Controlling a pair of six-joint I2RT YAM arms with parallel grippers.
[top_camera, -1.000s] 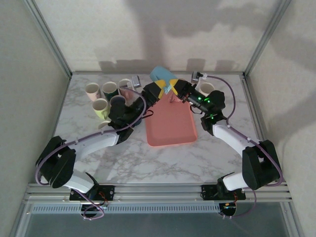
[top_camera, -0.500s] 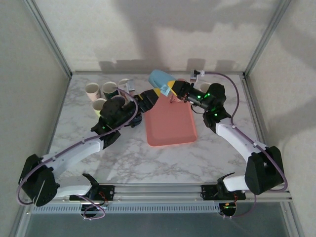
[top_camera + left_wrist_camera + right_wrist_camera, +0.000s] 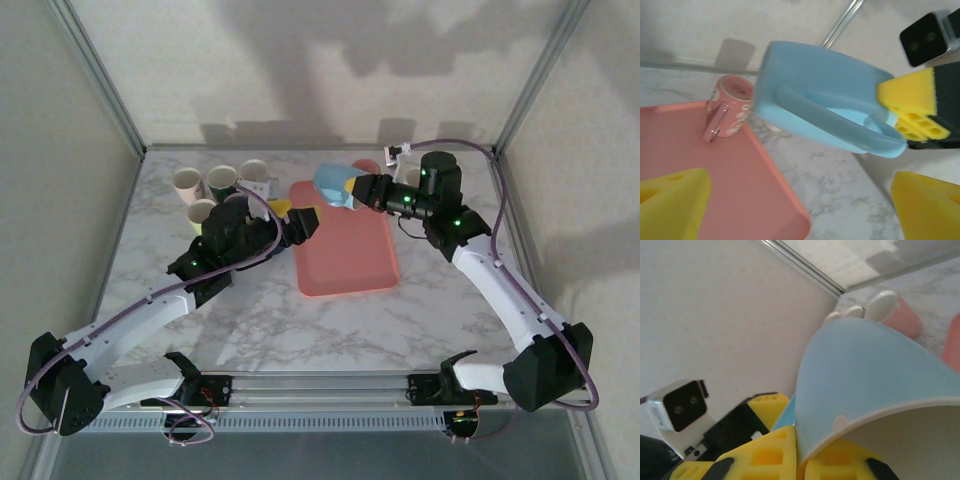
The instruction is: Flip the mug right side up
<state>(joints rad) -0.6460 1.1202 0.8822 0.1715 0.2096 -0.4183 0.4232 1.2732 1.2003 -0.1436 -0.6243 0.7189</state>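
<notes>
Top: right gripper (image 3: 352, 190) clamped on rim of mug (image 3: 328, 181), tilted, aloft over far end of tray (image 3: 345, 270); arm reaching leftward. Left gripper (image 3: 298, 217) spread wide, empty, by tray's left edge; arm raised. Left wrist: mug sideways, handle facing camera. Right wrist: rim pinched.

White marbled table (image 3: 260, 320), pink tray (image 3: 345, 265) at centre, mugs (image 3: 222, 181) (several, upright) clustered back left.

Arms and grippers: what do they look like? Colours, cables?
Left arm and right arm: white links, black joints, green lights, a purple cable along each. Left gripper and right gripper: black bodies, yellow wedge fingers with honeycomb holes.
</notes>
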